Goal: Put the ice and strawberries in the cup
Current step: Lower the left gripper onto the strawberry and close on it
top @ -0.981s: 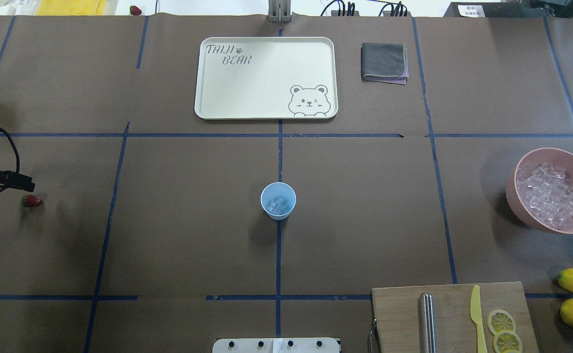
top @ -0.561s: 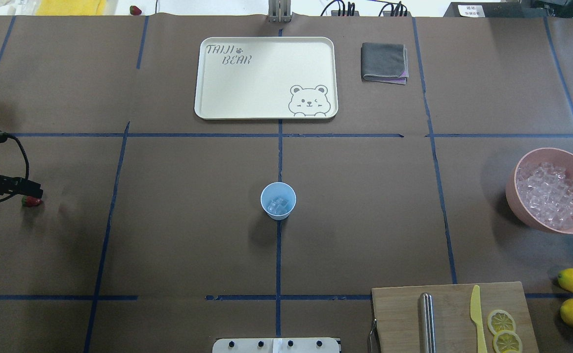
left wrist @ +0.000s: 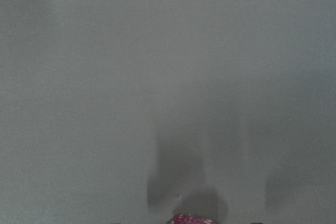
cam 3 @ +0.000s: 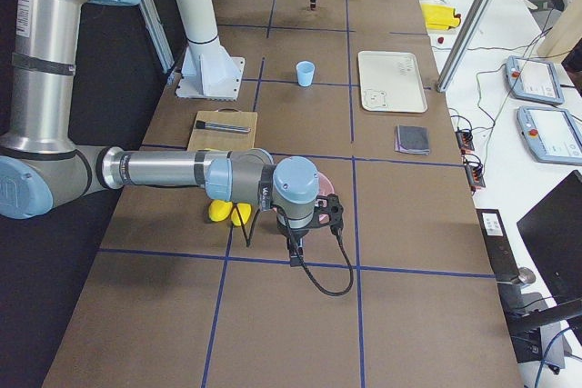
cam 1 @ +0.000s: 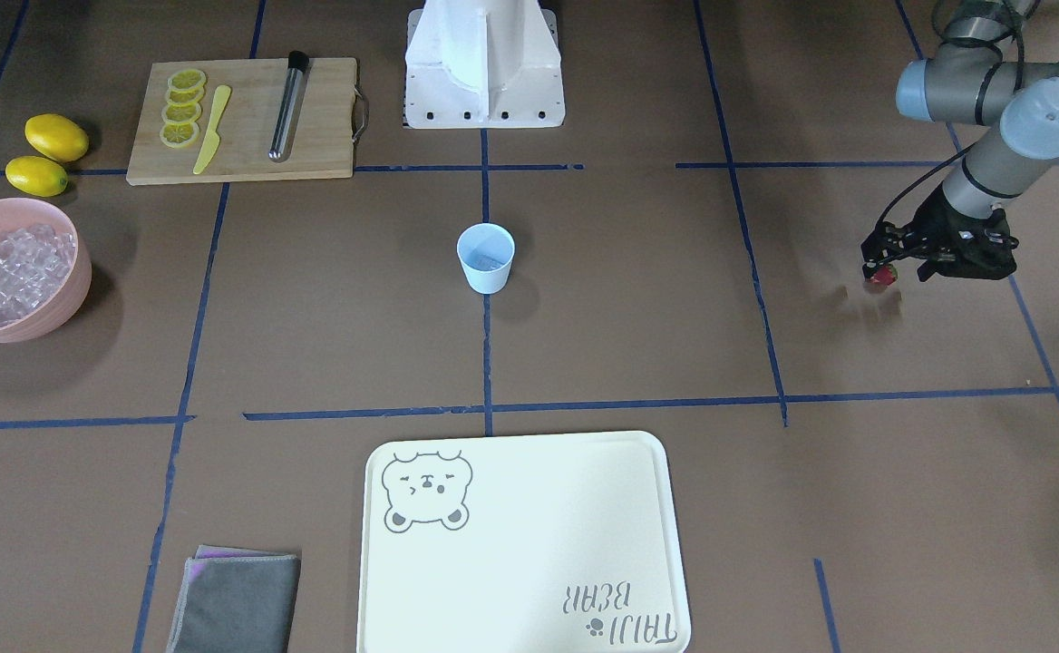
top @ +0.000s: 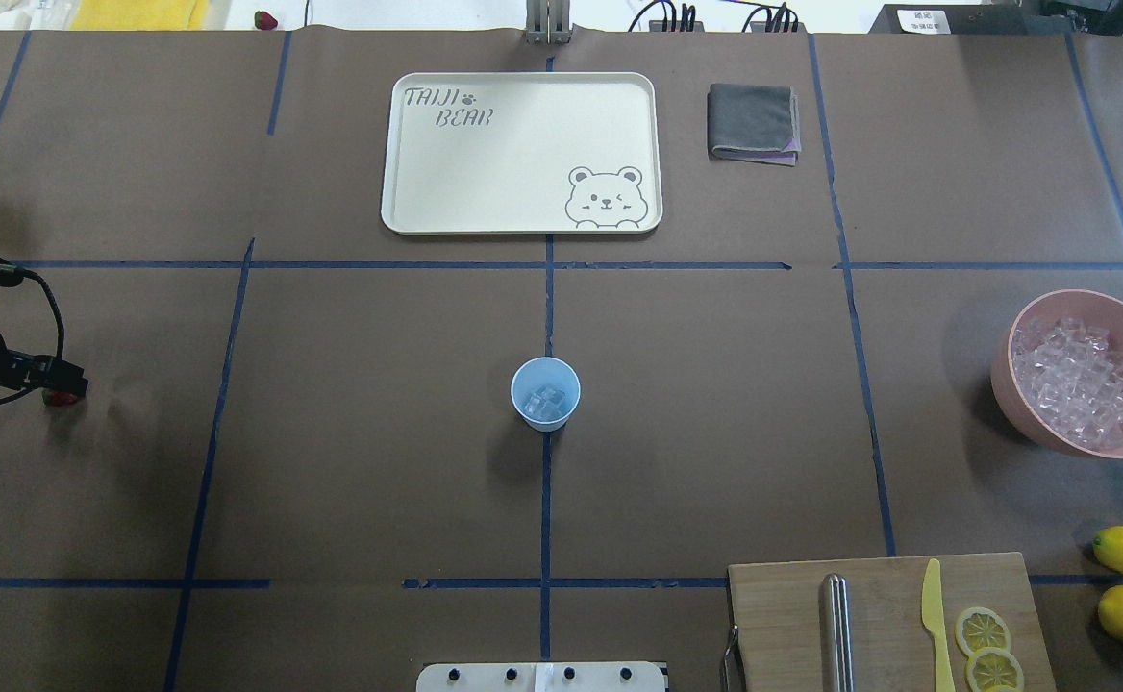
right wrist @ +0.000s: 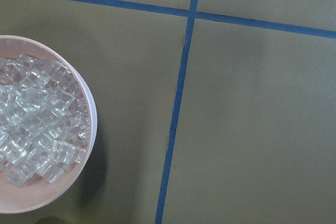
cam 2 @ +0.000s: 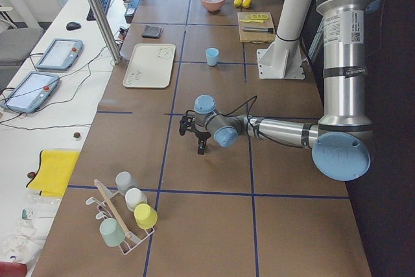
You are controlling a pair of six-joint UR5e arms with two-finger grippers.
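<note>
Front-facing: left gripper (cam 1: 883, 265) lowered onto the strawberry (cam 1: 881, 276), fingertips either side of it (pinched or merely around it, cannot tell). Cup (cam 1: 486, 258) at mid-table, well apart from both.

Overhead: ice (top: 548, 404) inside the cup, more heaped in the pink bowl (top: 1031, 426).

Right side view: right gripper (cam 3: 296, 252) just beside the bowl, grip impossible to judge.

blue cup (cam 1: 486, 276), red strawberry (cam 1: 881, 276), pink bowl (cam 1: 51, 313)
</note>
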